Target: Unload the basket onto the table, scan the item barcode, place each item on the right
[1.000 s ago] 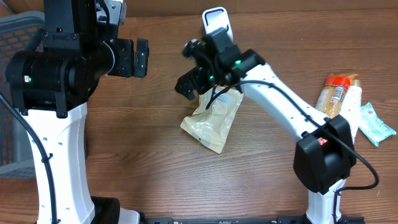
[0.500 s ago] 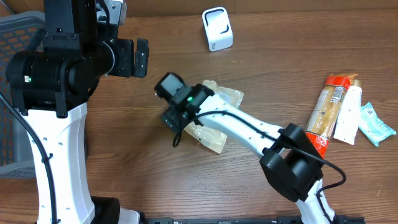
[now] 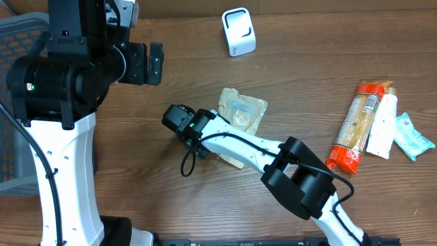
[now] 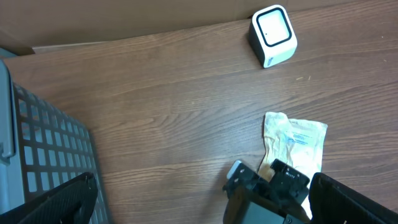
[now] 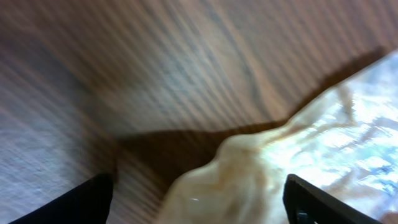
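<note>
My left arm (image 3: 65, 130) stands upright at the left side, with the left gripper (image 3: 153, 63) held high and its jaws spread wide. My right arm (image 3: 300, 181) stretches from its base at lower right toward the left, elbow bent. The right gripper (image 3: 176, 121) sits low, fingers apart.

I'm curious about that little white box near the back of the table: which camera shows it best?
The left wrist view: the white box appears largest, its dark-framed face clear. Overhead shows it smaller but unobstructed. The right wrist view misses it entirely.
</note>
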Robot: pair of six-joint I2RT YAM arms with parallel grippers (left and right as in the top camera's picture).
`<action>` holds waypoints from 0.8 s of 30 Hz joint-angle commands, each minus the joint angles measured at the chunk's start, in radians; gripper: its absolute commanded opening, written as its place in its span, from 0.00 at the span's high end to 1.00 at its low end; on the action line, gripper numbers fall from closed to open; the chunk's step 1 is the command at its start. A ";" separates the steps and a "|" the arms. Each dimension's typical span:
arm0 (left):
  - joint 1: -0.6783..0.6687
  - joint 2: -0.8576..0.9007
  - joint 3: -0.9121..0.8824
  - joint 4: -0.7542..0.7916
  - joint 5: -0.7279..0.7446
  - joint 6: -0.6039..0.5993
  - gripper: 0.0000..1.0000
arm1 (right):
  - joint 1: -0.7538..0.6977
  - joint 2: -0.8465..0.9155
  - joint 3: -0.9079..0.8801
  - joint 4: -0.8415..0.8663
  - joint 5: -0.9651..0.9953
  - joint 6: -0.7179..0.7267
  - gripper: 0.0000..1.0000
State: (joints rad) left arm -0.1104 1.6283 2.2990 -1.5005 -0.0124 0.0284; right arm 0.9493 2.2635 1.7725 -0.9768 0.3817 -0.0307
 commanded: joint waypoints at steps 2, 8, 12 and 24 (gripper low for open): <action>-0.001 0.006 0.004 0.002 -0.002 -0.006 0.00 | -0.030 0.012 0.000 -0.006 0.158 -0.003 0.23; -0.001 0.006 0.004 0.001 -0.002 -0.006 0.00 | -0.086 0.041 -0.005 -0.032 0.166 -0.003 0.35; -0.001 0.006 0.004 0.002 -0.002 -0.006 0.00 | -0.097 0.041 -0.007 -0.044 0.167 -0.003 0.84; -0.001 0.006 0.004 0.001 -0.002 -0.006 0.01 | -0.107 -0.024 0.045 -0.059 0.072 0.009 0.96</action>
State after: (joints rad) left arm -0.1104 1.6283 2.2990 -1.5005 -0.0124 0.0284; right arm 0.8509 2.2936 1.7760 -1.0325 0.5495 -0.0360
